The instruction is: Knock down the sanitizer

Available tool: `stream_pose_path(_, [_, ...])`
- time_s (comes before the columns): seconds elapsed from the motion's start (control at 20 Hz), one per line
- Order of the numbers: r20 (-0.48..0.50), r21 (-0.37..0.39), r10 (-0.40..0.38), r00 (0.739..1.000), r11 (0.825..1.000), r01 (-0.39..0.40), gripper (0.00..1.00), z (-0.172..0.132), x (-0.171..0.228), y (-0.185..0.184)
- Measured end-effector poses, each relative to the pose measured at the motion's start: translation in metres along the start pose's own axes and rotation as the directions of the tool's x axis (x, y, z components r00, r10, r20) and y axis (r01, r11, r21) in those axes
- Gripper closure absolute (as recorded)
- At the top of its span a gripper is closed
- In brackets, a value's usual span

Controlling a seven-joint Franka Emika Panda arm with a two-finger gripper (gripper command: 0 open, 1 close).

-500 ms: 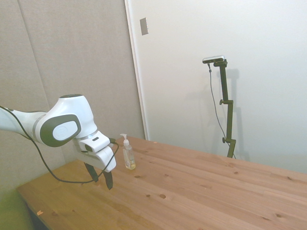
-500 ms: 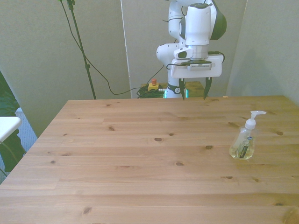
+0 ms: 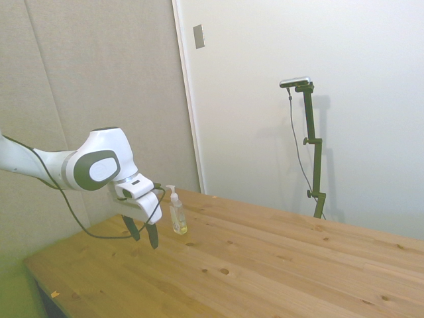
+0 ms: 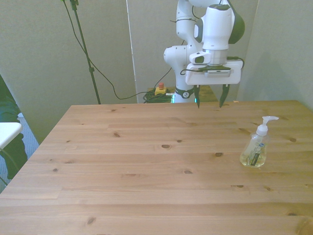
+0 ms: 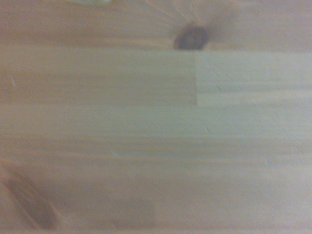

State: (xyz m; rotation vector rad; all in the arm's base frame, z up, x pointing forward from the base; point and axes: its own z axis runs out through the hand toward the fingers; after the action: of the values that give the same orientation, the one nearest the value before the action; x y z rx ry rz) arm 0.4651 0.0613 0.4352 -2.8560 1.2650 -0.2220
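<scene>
Front view shows the gripper (image 4: 209, 102) hanging with fingers spread wide and empty above the table's (image 4: 146, 166) far edge. Toward the front view's right and nearer the camera stands the sanitizer (image 4: 255, 147), upright, long axis vertical, well apart from the fingers.

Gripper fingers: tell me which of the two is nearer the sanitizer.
The finger on the front view's right of the open gripper: the upright sanitizer stands off to that side, with the other finger farther from it.
</scene>
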Motion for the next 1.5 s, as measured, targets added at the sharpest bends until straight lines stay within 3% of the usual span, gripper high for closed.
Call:
stream_pose_path(0.5, [-0.036, -0.026, 0.016, 0.999, 1.0, -0.017, 1.0, -0.001, 0.01, -0.108])
stream_pose_path(1.05, [-0.049, -0.064, 0.024, 0.999, 0.998, -0.027, 1.0, 0.018, 0.021, -0.159])
stream_pose_path(1.5, [-0.059, -0.08, 0.076, 0.995, 0.993, -0.081, 1.0, 0.03, 0.069, -0.195])
